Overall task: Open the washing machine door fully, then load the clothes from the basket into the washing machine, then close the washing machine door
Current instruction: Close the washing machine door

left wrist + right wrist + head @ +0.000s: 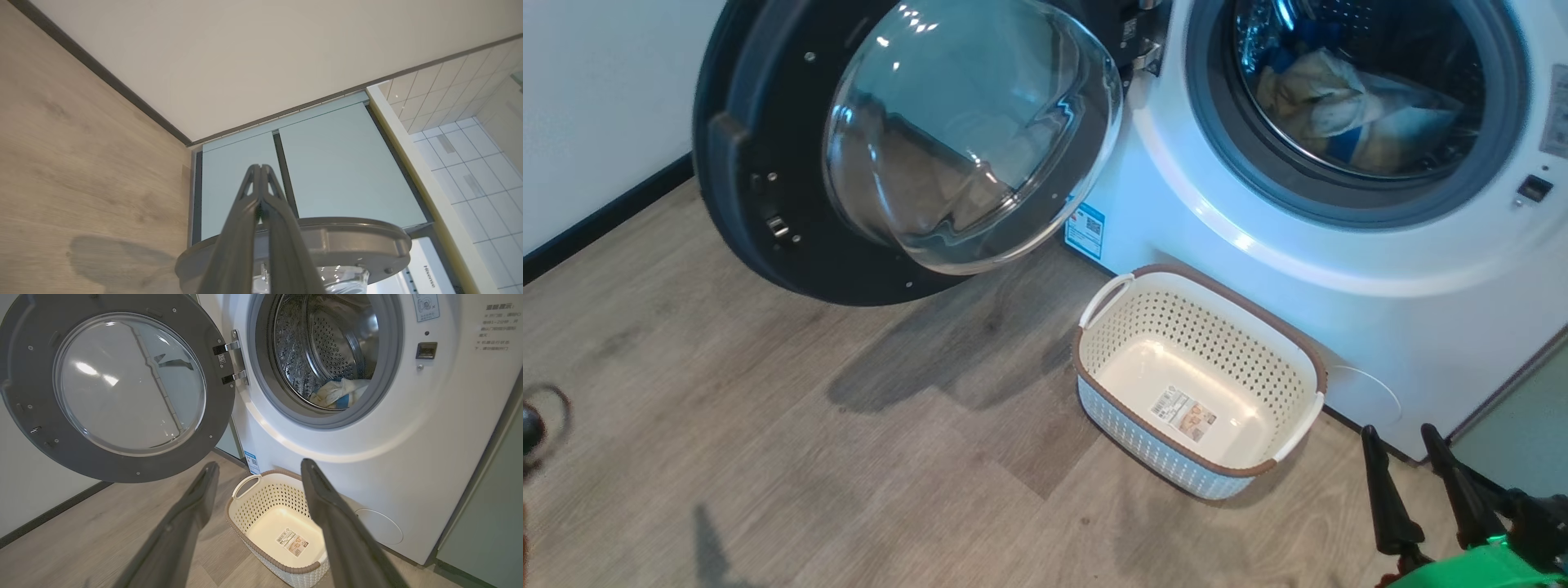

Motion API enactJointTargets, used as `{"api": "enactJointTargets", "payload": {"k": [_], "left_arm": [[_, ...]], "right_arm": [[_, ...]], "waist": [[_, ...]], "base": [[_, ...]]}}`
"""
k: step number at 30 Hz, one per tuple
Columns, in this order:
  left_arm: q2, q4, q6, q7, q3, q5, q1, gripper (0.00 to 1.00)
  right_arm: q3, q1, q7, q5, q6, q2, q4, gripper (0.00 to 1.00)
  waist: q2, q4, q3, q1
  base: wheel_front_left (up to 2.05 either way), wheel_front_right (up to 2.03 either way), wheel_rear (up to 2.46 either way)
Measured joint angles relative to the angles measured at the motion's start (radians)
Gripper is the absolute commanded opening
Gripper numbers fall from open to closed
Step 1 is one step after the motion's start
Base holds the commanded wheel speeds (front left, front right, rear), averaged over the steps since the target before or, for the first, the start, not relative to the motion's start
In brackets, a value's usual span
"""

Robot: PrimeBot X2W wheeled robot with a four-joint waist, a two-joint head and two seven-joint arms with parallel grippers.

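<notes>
One rounded, perforated cream plastic basket (1192,327).

Left pincer (260,168) fingers pressed together; right pincer (1399,437) fingers spread wide apart

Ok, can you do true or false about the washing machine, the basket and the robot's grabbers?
1. The basket is empty. True.
2. The washing machine door is shut. False: it stands wide open.
3. The clothes lie inside the washing machine. True.
4. The right gripper is squeezing a sock. False: its fingers are spread and hold nothing.
5. The left gripper has its fingers pressed together. True.
6. The basket stands on a table. False: it stands on the wooden floor.
</notes>
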Motion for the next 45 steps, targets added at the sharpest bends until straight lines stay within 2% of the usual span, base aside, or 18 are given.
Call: {"api": "enactJointTargets", "payload": {"k": [7,13,23,30,45], "left_arm": [[0.086,0.190,0.000,0.143,0.048,-0.138,-0.198,0.00],[0.146,0.306,0.000,0.222,0.055,-0.161,-0.340,0.00],[0.192,0.467,0.000,0.318,-0.025,-0.134,-0.512,0.00],[0.205,0.514,0.000,0.366,-0.068,-0.115,-0.606,0.00],[0.234,0.544,0.000,0.356,-0.108,-0.056,-0.697,0.00]], "right_arm": [[0.012,0.000,0.000,-0.001,0.000,-0.010,-0.003,1.00],[0.012,-0.019,0.000,-0.001,0.000,-0.033,-0.007,1.00],[0.015,-0.039,0.000,-0.009,0.000,-0.063,-0.012,1.00],[0.016,-0.088,0.000,-0.009,0.000,-0.083,-0.018,1.00],[0.020,-0.137,0.000,-0.010,0.000,-0.095,-0.020,1.00]], "waist": [[0.0000,-0.028,0.022,0.0000],[0.0000,-0.061,0.063,0.0000],[0.0000,-0.117,0.131,0.0001],[0.0000,-0.146,0.178,0.0001],[0.0000,-0.206,0.258,0.0002]], "base": [[0.00,0.00,0.00],[0.00,0.00,0.00],[0.00,0.00,0.00],[0.00,0.00,0.00],[0.00,0.00,0.00]]}}
